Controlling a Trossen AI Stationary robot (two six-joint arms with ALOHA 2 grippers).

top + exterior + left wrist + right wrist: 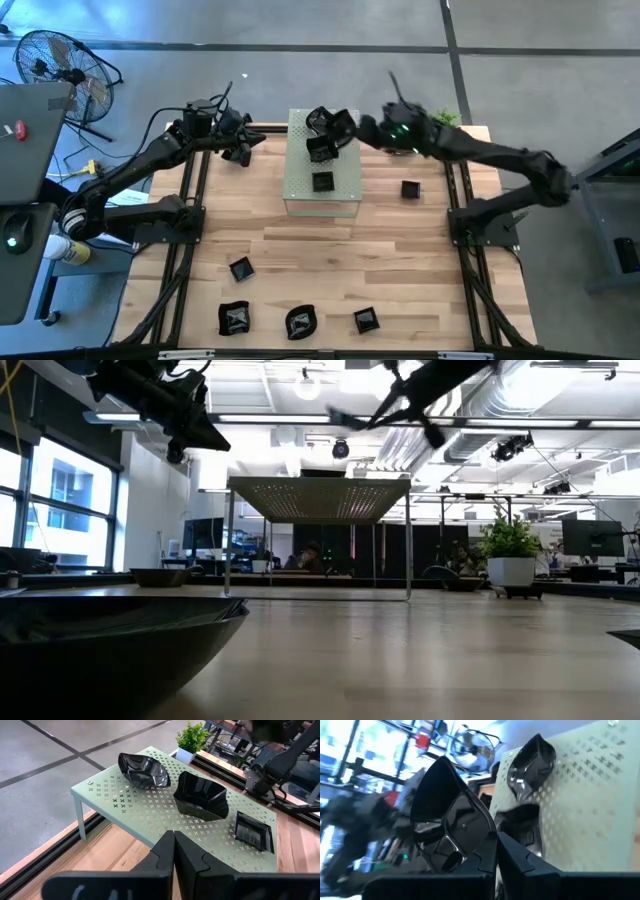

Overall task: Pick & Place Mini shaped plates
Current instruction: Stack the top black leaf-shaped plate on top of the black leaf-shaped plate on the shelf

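The right gripper [338,125] hung over the pale green stand [346,196], jaws pinched on a black plate's [451,827] rim, presumably to set it beside three plates [199,796] there; five lay nearer on the table [330,260]; the left gripper [173,856], shut and empty, waited left of the stand

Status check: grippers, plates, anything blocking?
Left gripper shut, empty, beside pale green perforated stand. Right gripper shut on glossy black mini plate above stand. Three plates on stand already. Nothing blocking.
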